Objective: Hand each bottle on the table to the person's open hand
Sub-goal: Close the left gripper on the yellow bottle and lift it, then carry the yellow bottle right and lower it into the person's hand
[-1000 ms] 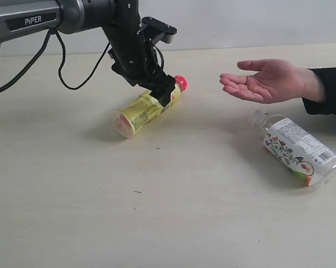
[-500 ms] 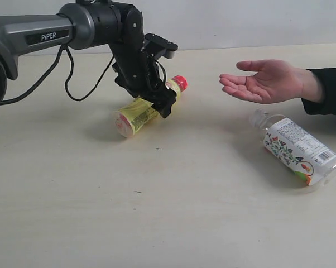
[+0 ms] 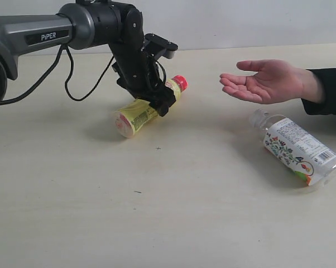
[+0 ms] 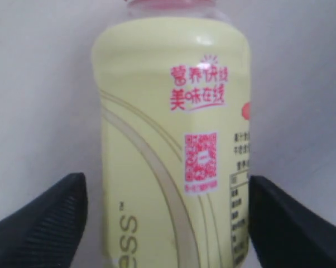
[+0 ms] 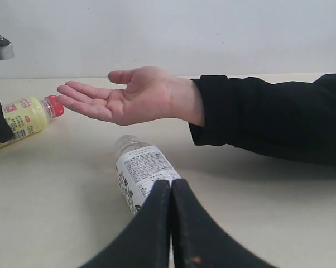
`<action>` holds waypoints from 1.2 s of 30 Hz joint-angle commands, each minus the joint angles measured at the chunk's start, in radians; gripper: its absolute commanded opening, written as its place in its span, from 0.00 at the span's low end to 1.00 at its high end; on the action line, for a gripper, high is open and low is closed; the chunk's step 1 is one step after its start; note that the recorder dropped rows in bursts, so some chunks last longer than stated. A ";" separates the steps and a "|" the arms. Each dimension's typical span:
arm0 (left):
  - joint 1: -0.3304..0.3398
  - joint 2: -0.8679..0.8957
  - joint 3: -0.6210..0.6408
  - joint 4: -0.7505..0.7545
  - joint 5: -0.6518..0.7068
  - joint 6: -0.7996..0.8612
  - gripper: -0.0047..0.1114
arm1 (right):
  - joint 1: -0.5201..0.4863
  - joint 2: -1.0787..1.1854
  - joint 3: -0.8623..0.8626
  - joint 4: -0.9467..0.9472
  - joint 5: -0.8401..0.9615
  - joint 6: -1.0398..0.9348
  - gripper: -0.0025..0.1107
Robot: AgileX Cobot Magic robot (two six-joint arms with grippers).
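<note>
Now the left gripper [image 3: 163, 104] straddles the yellow bottle [image 3: 132, 118] lying on the desk [image 3: 157, 212], jaws parted and unclamped, set to pinch it for the open hand [image 3: 265, 81] beyond.

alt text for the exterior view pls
The robot's left gripper straddles a yellow-labelled bottle with a red cap, lying on a beige table. Right of it a person's open hand is held palm up, a floral-labelled clear bottle lying nearby.
</note>
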 commanded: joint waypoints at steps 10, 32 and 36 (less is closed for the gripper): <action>-0.002 -0.014 -0.004 -0.008 0.004 -0.043 0.04 | 0.004 -0.006 0.004 0.003 -0.008 -0.001 0.02; -0.043 -0.191 -0.004 -0.015 0.094 -0.135 0.04 | 0.004 -0.006 0.004 0.003 -0.008 -0.001 0.02; -0.074 -0.218 -0.004 -0.015 0.111 -0.156 0.04 | 0.004 -0.006 0.004 0.003 -0.008 -0.001 0.02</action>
